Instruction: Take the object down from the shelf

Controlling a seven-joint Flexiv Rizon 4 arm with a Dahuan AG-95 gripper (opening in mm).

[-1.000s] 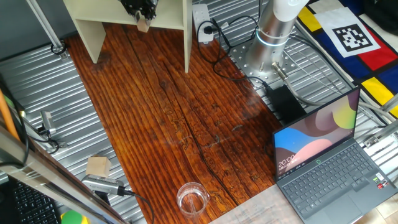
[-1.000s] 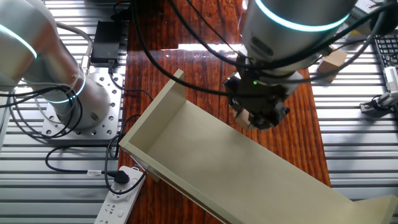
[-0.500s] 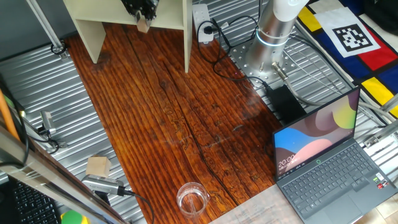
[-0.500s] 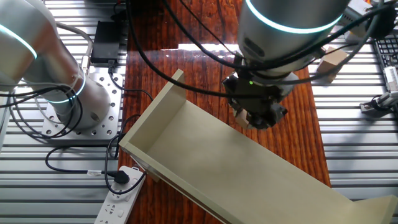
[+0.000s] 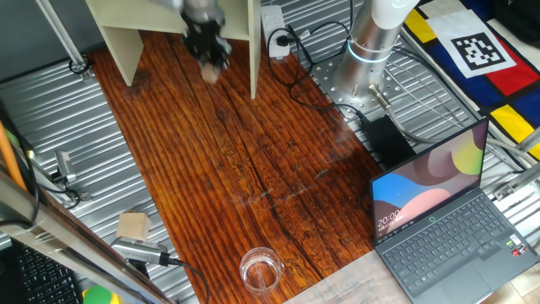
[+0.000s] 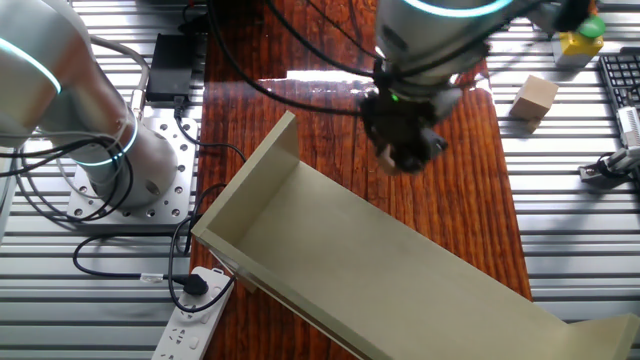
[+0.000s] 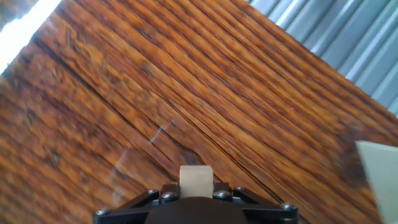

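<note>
My gripper [image 5: 208,61] is shut on the object, a tiny light-tan wooden cube [image 7: 196,181], and holds it over the dark wooden tabletop just in front of the shelf. The cube [image 5: 208,74] shows blurred below the fingers in one fixed view. The shelf [image 5: 118,40] is a cream-beige unit of flat panels at the table's far end; from the other fixed view its horizontal board [image 6: 340,260] lies below and left of the gripper [image 6: 400,150]. In the hand view a pale shelf corner [image 7: 380,165] sits at the right edge.
A larger pale wooden block [image 5: 133,225] lies at the table's left edge, seen too in the other fixed view [image 6: 533,99]. A clear glass [image 5: 261,269] stands at the front edge. An open laptop [image 5: 447,221] is at the right. A power strip [image 5: 275,32] and cables lie beside the shelf.
My gripper has moved away from the shelf board and down toward the table, carrying the cube with it. It is blurred with motion now.
</note>
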